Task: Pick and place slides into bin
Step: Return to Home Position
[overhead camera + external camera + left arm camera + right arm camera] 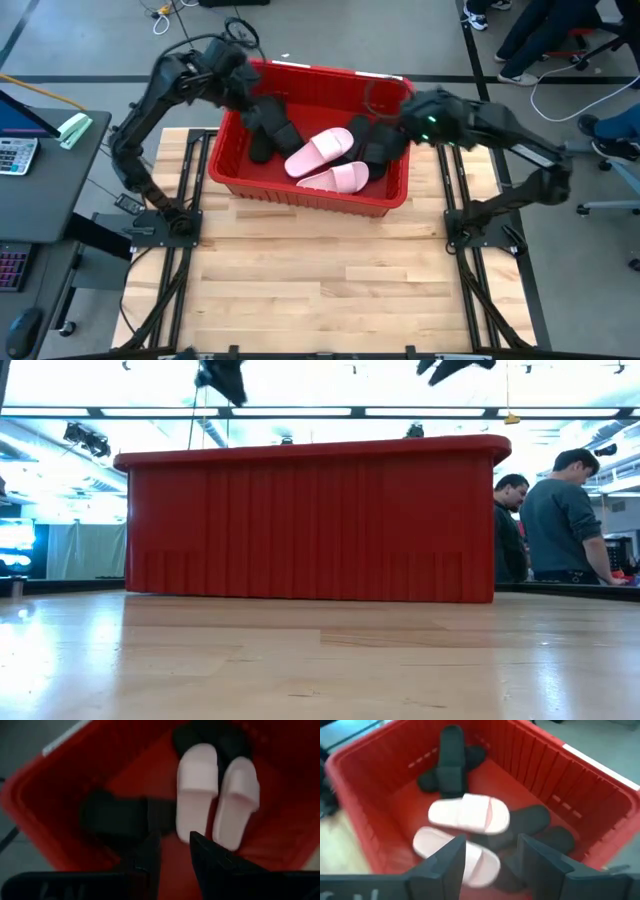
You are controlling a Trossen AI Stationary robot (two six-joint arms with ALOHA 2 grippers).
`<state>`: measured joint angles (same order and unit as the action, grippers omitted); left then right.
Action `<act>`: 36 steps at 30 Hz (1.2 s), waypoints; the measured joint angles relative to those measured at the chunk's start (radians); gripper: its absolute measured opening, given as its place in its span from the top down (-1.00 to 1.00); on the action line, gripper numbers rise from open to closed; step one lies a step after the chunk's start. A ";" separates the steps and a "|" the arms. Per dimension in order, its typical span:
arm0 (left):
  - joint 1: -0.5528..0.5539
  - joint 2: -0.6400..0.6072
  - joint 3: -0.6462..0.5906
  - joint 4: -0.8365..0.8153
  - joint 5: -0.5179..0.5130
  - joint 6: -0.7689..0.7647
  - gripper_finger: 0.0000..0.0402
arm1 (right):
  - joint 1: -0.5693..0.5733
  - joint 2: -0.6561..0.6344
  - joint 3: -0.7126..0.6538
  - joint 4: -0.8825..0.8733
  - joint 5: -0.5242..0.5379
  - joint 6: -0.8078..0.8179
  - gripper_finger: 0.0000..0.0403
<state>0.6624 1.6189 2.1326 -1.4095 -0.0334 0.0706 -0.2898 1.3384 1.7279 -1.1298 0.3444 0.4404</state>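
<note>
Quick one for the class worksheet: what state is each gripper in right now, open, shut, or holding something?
Left gripper: open, holding nothing, over the red bin.
Right gripper: open, holding nothing, over the same bin.

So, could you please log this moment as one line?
bin: two pink slides, black slides inside | left gripper: open, empty, above bin | right gripper: open, empty, above bin

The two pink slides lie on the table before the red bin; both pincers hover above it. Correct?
No: the pink slides lie inside the red bin, as the high view shows. The left pincer and right pincer do hover above it.
</note>
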 joint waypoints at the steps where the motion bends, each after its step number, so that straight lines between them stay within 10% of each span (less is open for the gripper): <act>1: -0.002 -0.015 0.000 -0.028 -0.001 -0.006 0.47 | 0.027 -0.019 0.000 -0.015 0.004 0.000 0.08; 10: -0.005 -0.274 0.000 -0.100 -0.018 -0.058 0.47 | 0.379 -0.117 -0.022 -0.113 0.328 0.113 0.08; 16: -0.005 -0.522 -0.054 -0.155 -0.015 -0.124 0.47 | 0.641 -0.176 -0.272 -0.033 0.553 0.245 0.08; 26: -0.005 -1.078 -0.556 0.075 0.056 -0.227 0.47 | 0.989 -0.285 -0.624 0.163 0.869 0.445 0.08; 36: -0.004 -1.459 -1.079 0.342 0.211 -0.296 0.47 | 1.131 -0.316 -0.775 0.493 0.914 0.161 0.08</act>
<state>0.6586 0.1602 1.0535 -1.0680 0.1780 -0.2252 0.8413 1.0222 0.9526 -0.6373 1.2581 0.6010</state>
